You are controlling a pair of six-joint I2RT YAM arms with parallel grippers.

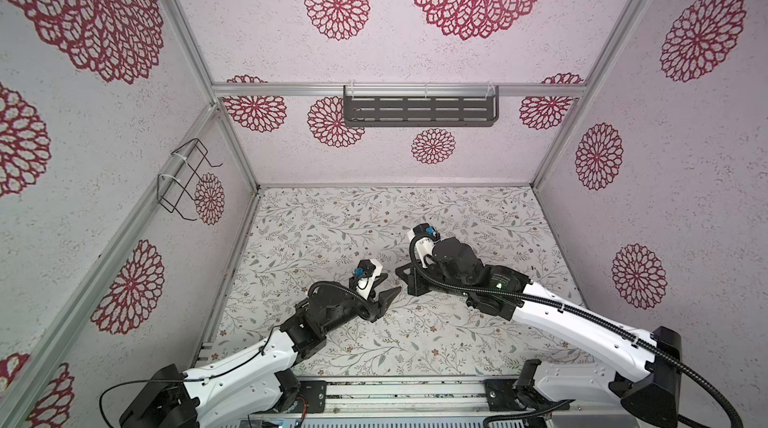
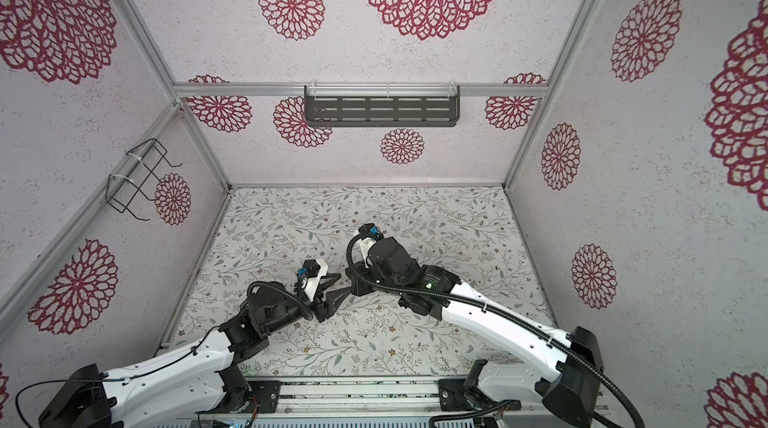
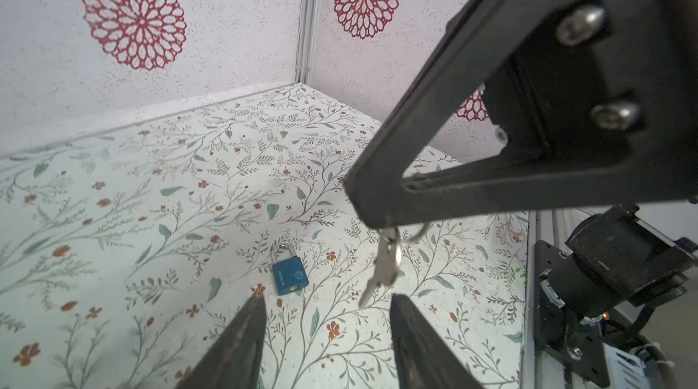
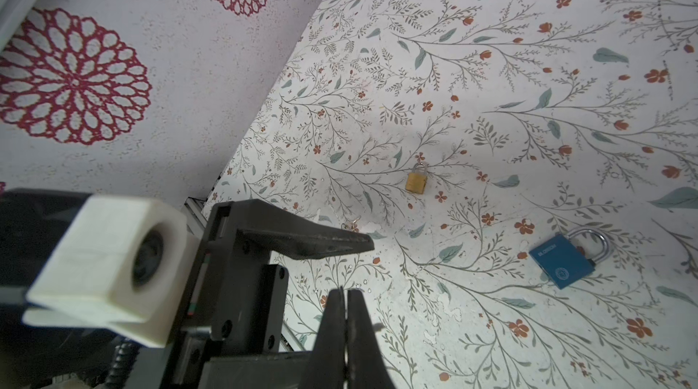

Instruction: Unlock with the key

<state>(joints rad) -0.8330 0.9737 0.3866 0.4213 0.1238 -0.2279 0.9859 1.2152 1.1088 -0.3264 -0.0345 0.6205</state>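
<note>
Left wrist, keys partly behind right pincer

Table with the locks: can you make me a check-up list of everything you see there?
Surface: flowery table, flat, no spills seen.
Job's things: blue padlock lying flat, shackle closed; keys dangling from the right gripper.
Clutter: brass padlock, lying apart from the blue one.
Grippers: right gripper shut on the keys' ring; left gripper open, by the hanging key's tip.
Cables: black hoses run along both arms, untangled.
Surroundings: flower-patterned walls; dark shelf; wire rack.
</note>
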